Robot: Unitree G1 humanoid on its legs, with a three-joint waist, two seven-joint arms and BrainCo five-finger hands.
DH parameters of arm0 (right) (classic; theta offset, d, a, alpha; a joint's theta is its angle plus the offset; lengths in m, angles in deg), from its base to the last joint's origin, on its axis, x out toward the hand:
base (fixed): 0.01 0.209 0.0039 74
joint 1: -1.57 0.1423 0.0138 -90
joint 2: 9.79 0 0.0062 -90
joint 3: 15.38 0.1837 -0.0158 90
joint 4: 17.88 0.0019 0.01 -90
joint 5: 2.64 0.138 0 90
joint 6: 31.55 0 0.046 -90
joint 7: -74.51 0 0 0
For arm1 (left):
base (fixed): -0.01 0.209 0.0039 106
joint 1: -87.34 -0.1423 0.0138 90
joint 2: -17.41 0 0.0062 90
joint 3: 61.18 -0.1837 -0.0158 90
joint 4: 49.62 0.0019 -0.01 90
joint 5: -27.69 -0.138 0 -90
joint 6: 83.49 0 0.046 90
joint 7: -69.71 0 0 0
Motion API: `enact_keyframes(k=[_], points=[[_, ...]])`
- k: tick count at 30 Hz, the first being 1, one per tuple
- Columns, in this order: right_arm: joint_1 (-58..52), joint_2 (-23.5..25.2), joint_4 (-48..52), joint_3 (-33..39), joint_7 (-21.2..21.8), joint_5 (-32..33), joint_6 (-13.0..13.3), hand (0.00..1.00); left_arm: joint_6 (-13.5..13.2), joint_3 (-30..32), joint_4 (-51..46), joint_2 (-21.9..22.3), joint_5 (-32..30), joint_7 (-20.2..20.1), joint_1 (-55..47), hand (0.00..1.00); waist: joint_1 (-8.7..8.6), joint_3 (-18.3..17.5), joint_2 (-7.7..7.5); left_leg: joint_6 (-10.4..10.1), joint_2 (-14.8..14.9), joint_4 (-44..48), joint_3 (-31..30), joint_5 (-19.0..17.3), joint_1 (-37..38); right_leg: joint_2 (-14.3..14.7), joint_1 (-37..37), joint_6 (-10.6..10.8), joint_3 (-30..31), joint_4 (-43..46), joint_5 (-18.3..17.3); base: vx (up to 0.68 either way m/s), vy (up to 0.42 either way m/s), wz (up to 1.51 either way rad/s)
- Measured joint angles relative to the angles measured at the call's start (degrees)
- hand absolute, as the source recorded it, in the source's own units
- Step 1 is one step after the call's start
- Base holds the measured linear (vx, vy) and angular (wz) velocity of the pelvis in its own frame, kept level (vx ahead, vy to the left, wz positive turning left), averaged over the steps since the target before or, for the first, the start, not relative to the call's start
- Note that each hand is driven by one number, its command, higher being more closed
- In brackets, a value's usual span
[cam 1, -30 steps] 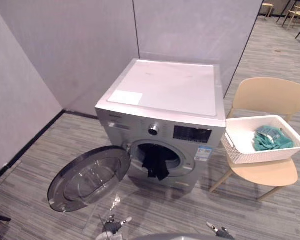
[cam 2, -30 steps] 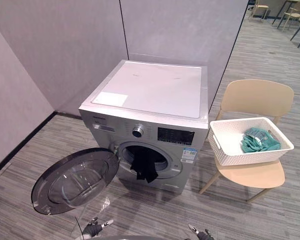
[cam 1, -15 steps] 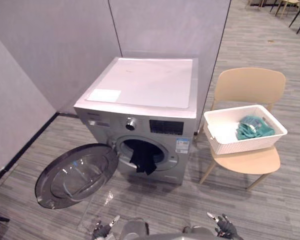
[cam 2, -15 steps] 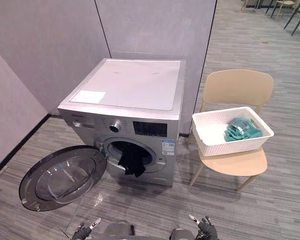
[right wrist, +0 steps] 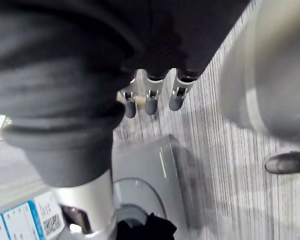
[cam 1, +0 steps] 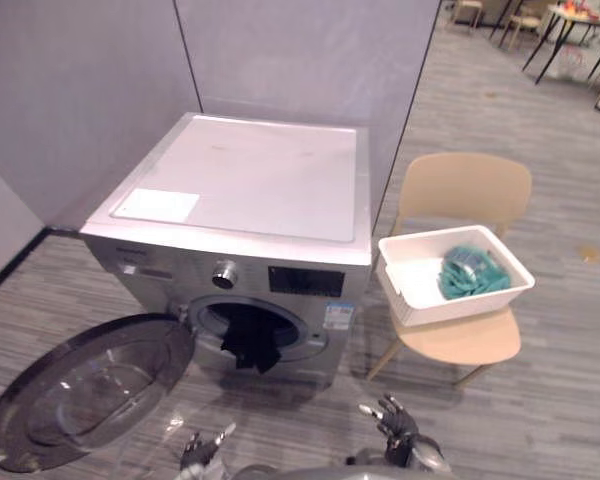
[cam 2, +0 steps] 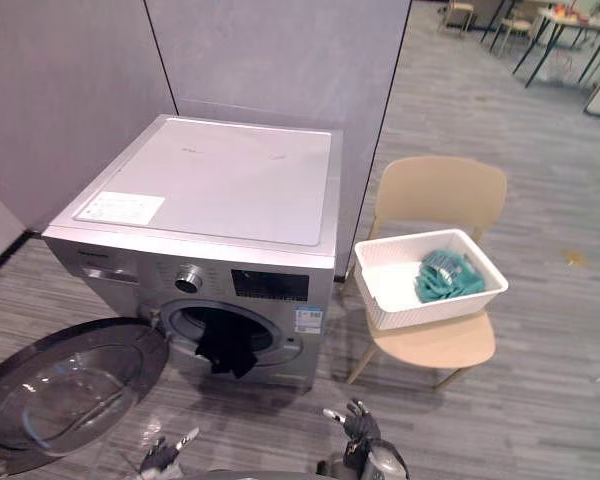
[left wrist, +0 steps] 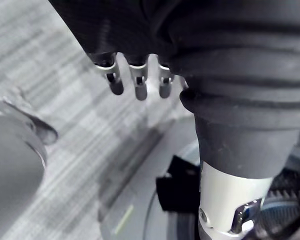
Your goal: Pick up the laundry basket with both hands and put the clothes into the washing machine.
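A white laundry basket with teal clothes in it rests on a tan chair to the right of the silver washing machine. The machine's round door hangs open to the left, and a black garment droops out of the drum opening. My left hand hangs low at the bottom edge with straight fingers, holding nothing. My right hand is low in front of the chair, its fingers relaxed and empty. Both hands are well short of the basket.
Grey partition walls stand behind the machine. Striped grey floor stretches to the right of the chair. More chairs and a table stand far back at the right.
The camera has swung right, so the whole scene slid left. My right hand has risen a little higher at the bottom. Basket, clothes and machine have not moved.
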Motion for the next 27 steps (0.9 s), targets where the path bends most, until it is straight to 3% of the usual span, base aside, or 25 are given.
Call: enact_keyframes(k=[1,2,3,5,7,8,9,10,11,12,13,15,17,20,22,24,26,27], points=[[-0.2,-0.2,0.0,0.3,0.0,0.0,0.0,0.00,0.0,-0.6,-0.1,-0.1,0.1,-0.1,0.6,0.00,-0.29,-0.1,-0.01,0.0,1.0,-0.2,-0.5,0.0,0.2,0.0,-0.1,-0.3,-1.1,0.7,1.3,0.18,-0.164,0.57],[-0.1,-0.4,0.0,2.1,0.0,0.0,0.0,0.00,0.0,-1.5,-0.5,0.2,0.3,0.3,1.9,0.00,-1.14,-0.1,-0.11,-0.1,2.0,-0.3,-1.7,0.1,0.0,-1.3,-1.2,-4.5,-2.9,3.1,-0.5,0.16,-0.157,0.55],[-0.3,-0.9,-0.1,4.1,-0.1,0.1,0.1,0.00,0.0,-2.1,-0.6,1.1,0.4,0.8,3.7,0.00,-1.43,0.0,-0.01,-0.1,2.1,-0.3,-3.5,0.1,-0.1,-4.6,-2.0,-7.3,-2.9,4.0,-3.3,0.15,-0.145,0.55],[-0.9,-1.4,0.0,8.5,-0.3,0.2,0.2,0.00,-0.1,-2.5,-0.5,3.1,0.3,0.8,5.6,0.00,-1.59,0.5,1.63,-0.7,3.3,-0.3,-8.3,-0.4,-0.1,-7.9,-2.0,-7.7,-0.4,0.4,-5.6,0.18,-0.174,0.71],[-1.5,-1.6,-0.8,11.6,-0.5,0.3,0.1,0.00,-0.2,-3.8,-0.4,3.4,0.3,0.8,6.3,0.00,-1.92,0.8,2.25,-0.9,4.5,-0.2,-11.5,-0.5,-0.1,-9.5,-0.9,-7.6,5.2,-7.3,-5.1,0.21,-0.274,0.86],[-1.8,-1.6,-2.4,13.4,-0.5,0.3,0.0,0.00,-0.3,-4.0,-0.4,3.3,0.2,0.7,6.1,0.00,-2.55,0.8,1.99,-1.4,4.7,0.0,-13.7,-0.7,-0.1,-10.9,0.6,-8.1,9.3,-12.8,-2.6,0.19,-0.355,1.09],[-2.4,-1.3,-2.9,14.3,-0.8,0.4,-0.2,0.00,-0.4,-4.0,0.2,2.8,-0.4,0.7,5.4,0.00,-3.30,0.5,1.28,-3.6,4.6,0.2,-16.6,-1.5,0.0,-13.0,2.6,-9.0,11.4,-18.0,5.3,0.19,-0.441,1.15],[-3.0,-1.1,-3.2,14.9,-1.1,0.7,-0.2,0.00,-0.4,-3.8,0.9,2.6,-0.6,0.7,5.4,0.00,-3.84,0.2,1.01,-5.0,4.8,0.3,-18.1,-2.4,0.1,-12.2,3.8,-5.3,12.1,-17.7,3.4,0.16,-0.463,0.89],[-2.8,-1.5,-4.2,16.4,-1.3,1.2,-0.3,0.00,-0.2,-3.5,2.7,2.7,-1.9,0.6,4.8,0.00,-3.85,0.1,3.21,-5.7,6.9,0.8,-19.1,-2.3,-0.4,-10.1,4.1,-5.1,12.0,-16.5,1.8,0.10,-0.464,0.39],[-2.6,-2.1,-4.2,17.1,-1.3,1.3,-0.3,0.00,0.0,-3.4,3.3,3.0,-2.6,0.6,4.3,0.00,-3.89,0.3,4.44,-6.4,8.1,1.0,-19.4,-1.8,-0.5,-9.3,4.3,-4.8,11.9,-16.2,1.7,0.05,-0.433,0.41],[-2.3,-2.6,-4.3,17.6,-1.3,1.4,-0.3,0.00,0.0,-3.3,4.1,3.1,-3.2,0.6,3.9,0.00,-4.34,0.2,5.03,-9.5,9.3,0.8,-21.1,0.0,-0.8,-8.6,5.8,-1.8,10.4,-16.7,-0.8,0.06,-0.511,0.35],[-2.4,-2.6,-5.2,18.5,-1.3,1.4,-0.5,0.00,0.2,-2.4,4.6,2.6,-4.3,0.4,3.9,0.00,-4.41,0.2,4.91,-11.3,9.9,0.7,-22.3,1.2,-0.5,-8.6,7.7,-0.3,7.9,-17.8,-4.2,0.06,-0.406,0.29],[-0.6,-3.4,-7.7,18.8,-1.2,1.3,-1.2,0.00,0.2,-1.2,6.2,2.6,-4.6,-0.1,3.9,0.00,-4.44,-0.2,5.41,-14.8,11.9,0.9,-22.7,3.8,-1.3,-7.1,9.7,-0.5,4.7,-20.7,-6.5,0.06,-0.391,0.15],[1.7,-3.6,-9.1,18.1,-1.2,1.3,-1.4,0.00,0.1,-1.2,6.4,2.0,-3.4,-0.4,3.9,0.00,-4.35,-0.8,5.76,-15.8,14.3,1.9,-22.8,9.1,-4.2,-4.0,10.7,-1.3,3.6,-25.9,-6.4,0.00,-0.287,0.00],[2.7,-4.0,-9.0,17.1,-1.2,1.3,-1.3,0.00,0.1,-1.3,6.4,1.7,-1.2,-0.4,4.0,0.00,-4.55,-0.8,5.62,-15.7,15.4,3.0,-23.1,12.2,-6.5,-2.3,11.0,-3.8,2.4,-28.5,-5.4,-0.05,-0.240,0.12],[2.8,-4.5,-9.1,16.2,-1.4,1.3,-0.6,0.00,-0.2,-1.6,6.2,1.1,1.1,-0.3,4.2,0.00,-4.81,-0.2,4.71,-15.1,15.6,5.0,-22.1,17.7,-9.2,-1.6,13.4,-5.8,-0.6,-31.8,-4.0,-0.07,-0.217,0.50],[2.2,-4.9,-9.1,15.7,-1.7,1.4,0.1,0.00,-0.3,-2.5,6.2,0.6,2.3,-0.2,4.3,0.00,-4.91,0.0,4.26,-12.8,16.2,5.1,-17.3,21.5,-10.7,-1.5,15.9,-6.9,-3.5,-34.4,-2.8,-0.11,-0.207,0.74],[2.4,-5.0,-9.0,15.7,-1.7,1.4,0.2,0.00,-0.3,-3.4,6.2,0.6,2.5,-0.1,4.3,0.00,-4.99,0.3,4.22,-12.5,16.6,6.1,-13.8,21.7,-11.9,-1.2,16.2,-7.6,-5.1,-36.0,-2.0,-0.16,-0.164,0.67]])
